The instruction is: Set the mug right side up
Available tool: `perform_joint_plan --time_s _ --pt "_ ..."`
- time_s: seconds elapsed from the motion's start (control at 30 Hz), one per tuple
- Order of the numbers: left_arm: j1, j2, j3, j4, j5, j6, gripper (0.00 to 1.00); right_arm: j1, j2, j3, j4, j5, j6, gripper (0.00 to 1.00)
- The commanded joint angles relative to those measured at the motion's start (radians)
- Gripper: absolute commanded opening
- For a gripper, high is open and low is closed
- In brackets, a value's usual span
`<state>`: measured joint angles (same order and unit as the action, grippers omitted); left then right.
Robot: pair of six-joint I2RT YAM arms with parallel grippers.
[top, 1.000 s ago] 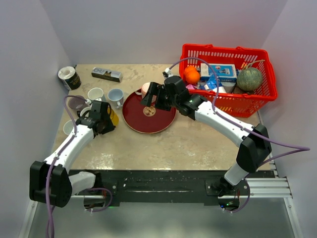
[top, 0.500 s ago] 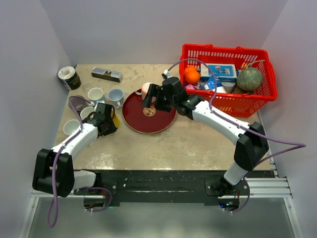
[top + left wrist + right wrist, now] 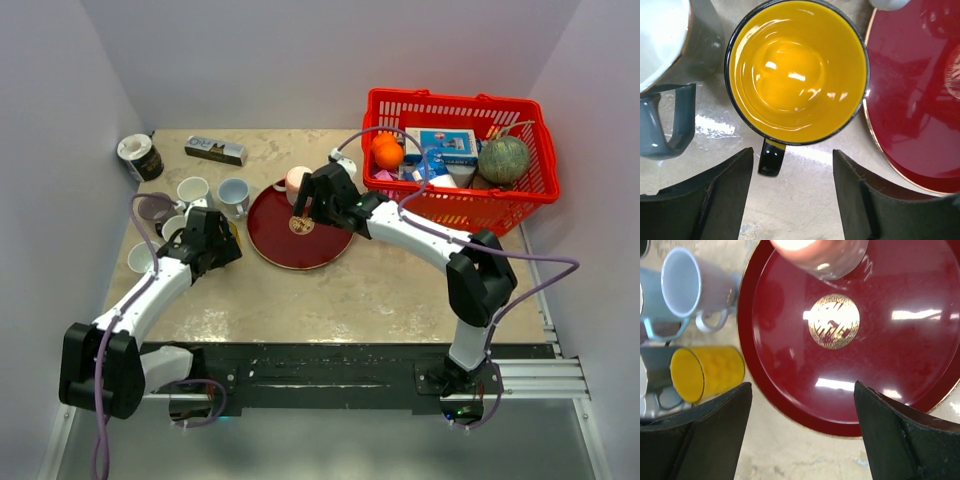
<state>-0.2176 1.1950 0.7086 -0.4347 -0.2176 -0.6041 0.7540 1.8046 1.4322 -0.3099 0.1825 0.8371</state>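
A mug (image 3: 797,70), yellow inside and outside with a black rim, stands upright on the table with its mouth up, between a grey mug and the red plate. Its black handle (image 3: 771,159) points toward my left gripper (image 3: 793,152). That gripper is open, with one finger on each side of the handle and neither touching it. From the right wrist the same mug (image 3: 707,372) shows at the plate's left. In the top view my left gripper (image 3: 213,240) covers it. My right gripper (image 3: 802,385) hangs open and empty over the red plate (image 3: 920,355).
Several other mugs crowd the left side, among them a grey one (image 3: 670,75) and a white one (image 3: 690,287). A pink mug (image 3: 296,180) sits on the plate's far edge. A red basket (image 3: 548,190) of groceries is at back right. A tin (image 3: 140,157) and a box (image 3: 215,150) are at back left.
My left gripper has opened and let go of the yellow mug, which now stands on the table. The right arm's elbow has drawn inward, with its gripper still over the plate.
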Motion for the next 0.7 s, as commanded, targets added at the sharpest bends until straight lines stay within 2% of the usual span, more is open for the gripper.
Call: perform_joint_plan --time_s 0.0,0.37,0.67 --pt "-0.006 -0.095 0.054 -0.009 0.021 0.029 0.7 0.051 0.016 0.094 0.052 0.192 0.091 0.86" --pt "-0.006 -0.258 0.152 -0.081 0.144 0.038 0.74 0.091 0.223 0.324 -0.029 0.391 0.318 0.85" --pt "-0.006 -0.281 0.209 -0.081 0.185 0.007 0.75 0.122 0.366 0.45 0.028 0.518 0.5 0.83"
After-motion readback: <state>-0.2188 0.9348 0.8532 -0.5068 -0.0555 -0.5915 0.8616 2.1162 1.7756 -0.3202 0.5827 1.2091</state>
